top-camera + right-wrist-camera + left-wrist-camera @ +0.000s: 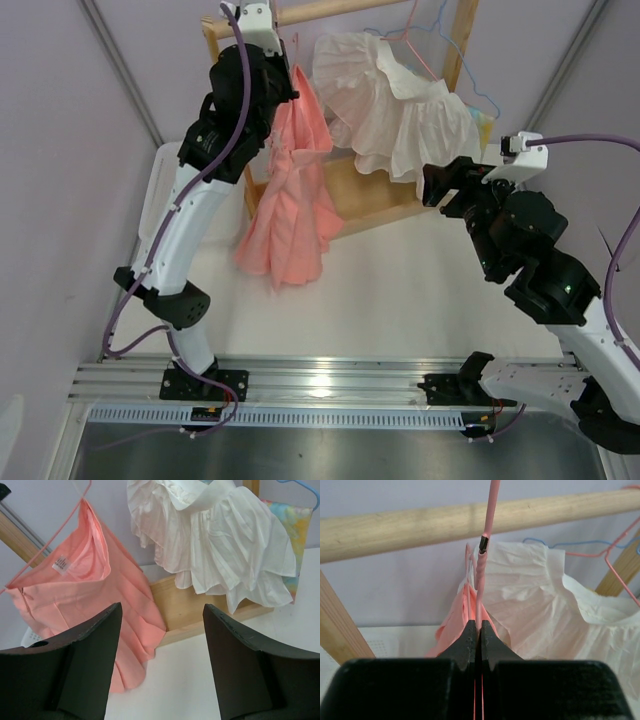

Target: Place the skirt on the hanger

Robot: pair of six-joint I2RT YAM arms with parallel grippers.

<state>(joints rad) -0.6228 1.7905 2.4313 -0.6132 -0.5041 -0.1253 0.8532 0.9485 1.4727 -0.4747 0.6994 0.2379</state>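
Observation:
The salmon-pink skirt [290,200] hangs in long folds from the pale-pink hanger [481,575], beside the wooden rack's left post. My left gripper [479,626] is shut on the hanger's twisted wire neck. The wire runs up across the wooden rail [395,530] and out of the frame. In the right wrist view the skirt [85,595] drapes from the hanger wire [55,536], its waistband label showing. My right gripper [162,615] stands open and empty, apart from the skirt. From above, the left gripper [285,80] is high by the rail and the right gripper [435,185] lower right.
A white ruffled garment [395,105] hangs on the rail right of the skirt, on another pink hanger [620,547]. A light-blue hanger [580,544] and a multicoloured cloth [287,525] hang beyond it. The rack's wooden base [185,605] lies behind the skirt's hem.

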